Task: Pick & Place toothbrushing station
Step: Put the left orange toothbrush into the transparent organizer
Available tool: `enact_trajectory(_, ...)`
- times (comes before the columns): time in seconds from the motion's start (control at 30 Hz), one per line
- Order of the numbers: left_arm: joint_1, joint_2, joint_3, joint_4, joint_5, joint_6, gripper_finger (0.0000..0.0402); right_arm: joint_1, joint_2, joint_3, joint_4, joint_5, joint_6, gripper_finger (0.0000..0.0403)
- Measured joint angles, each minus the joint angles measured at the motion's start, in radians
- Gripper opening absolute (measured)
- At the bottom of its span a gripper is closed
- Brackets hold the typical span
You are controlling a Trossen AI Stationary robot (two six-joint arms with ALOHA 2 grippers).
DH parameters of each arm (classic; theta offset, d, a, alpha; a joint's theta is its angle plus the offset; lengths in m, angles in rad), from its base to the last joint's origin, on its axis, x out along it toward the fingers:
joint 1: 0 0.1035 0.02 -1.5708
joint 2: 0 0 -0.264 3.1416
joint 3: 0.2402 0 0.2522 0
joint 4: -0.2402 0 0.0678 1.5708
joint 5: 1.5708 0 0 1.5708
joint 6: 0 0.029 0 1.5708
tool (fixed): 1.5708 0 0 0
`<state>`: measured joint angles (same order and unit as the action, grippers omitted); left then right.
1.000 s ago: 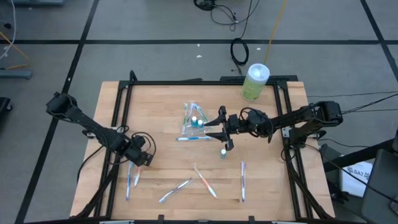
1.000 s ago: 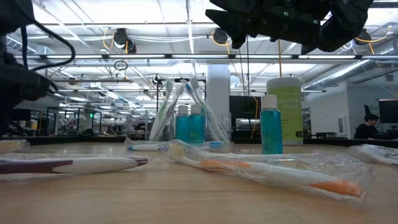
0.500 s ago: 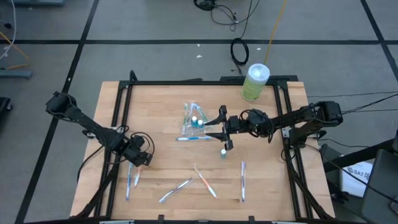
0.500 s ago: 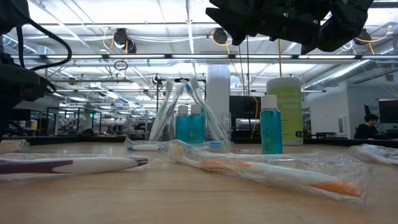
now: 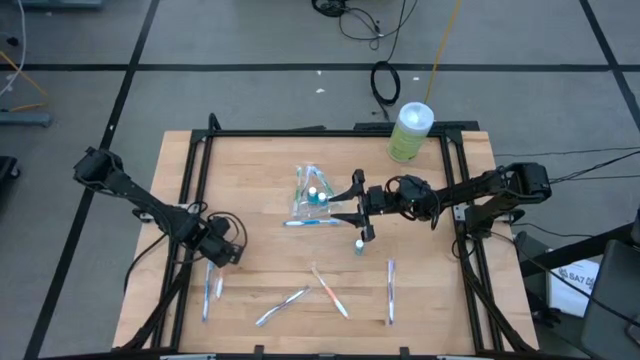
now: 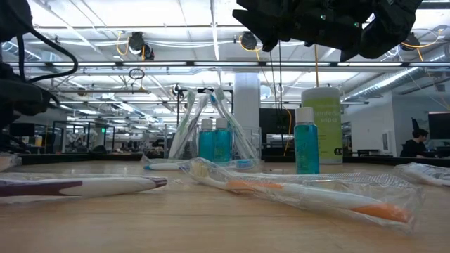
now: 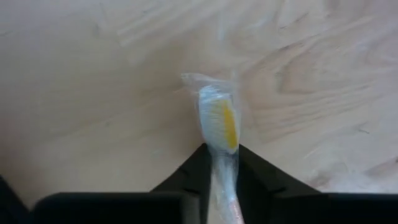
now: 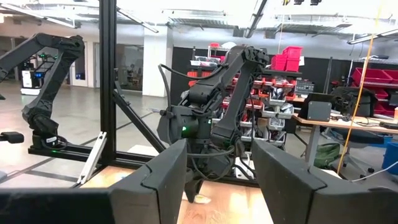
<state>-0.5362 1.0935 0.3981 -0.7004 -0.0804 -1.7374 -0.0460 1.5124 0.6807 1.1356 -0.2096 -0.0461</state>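
A clear cup (image 5: 309,193) near the table's middle holds upright toothbrushes and teal tubes; it also shows in the low view (image 6: 218,140). A blue toothbrush (image 5: 312,223) lies beside it, and a white-capped teal tube (image 5: 359,245) stands apart. Several wrapped toothbrushes lie near the front edge (image 5: 328,290). My left gripper (image 5: 222,252) is low at the table's left, shut on a wrapped toothbrush with yellow bristles (image 7: 219,121). My right gripper (image 5: 358,212) hovers open just right of the cup, with nothing between its fingers (image 8: 155,180). My left gripper pinches the wrapped toothbrush's neck (image 7: 222,163), just behind the bristle head, between its two fingers (image 7: 194,171). The fingers come from above and point down, one on each side of the handle. The head lies on the wooden table in front of the fingers.
A pale-green canister with a white lid (image 5: 410,131) stands at the table's far right corner. A black frame (image 5: 300,131) runs round the table top. One more wrapped toothbrush lies just nearer than my left gripper. Bare wood (image 5: 255,180) lies left of the cup.
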Motion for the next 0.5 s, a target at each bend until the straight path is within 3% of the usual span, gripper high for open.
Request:
enact_trajectory(0.2, 0.000, -0.001, 0.008, 0.015, -0.040, -0.041, 0.0008, 0.000, 0.000, 0.000, 0.000, 0.000, 0.000, 0.0176)
enact_trajectory(0.37, 0.004, 0.000, 0.078, 0.090, -0.261, 0.087, 0.0025, 0.000, 0.000, 0.000, 0.003, 0.000, 0.000, 0.0176)
enact_trajectory(0.5, 0.031, 0.000, 0.162, 0.166, -0.431, 0.301, 0.0010, 0.000, 0.000, 0.000, 0.012, 0.000, 0.000, 0.0176)
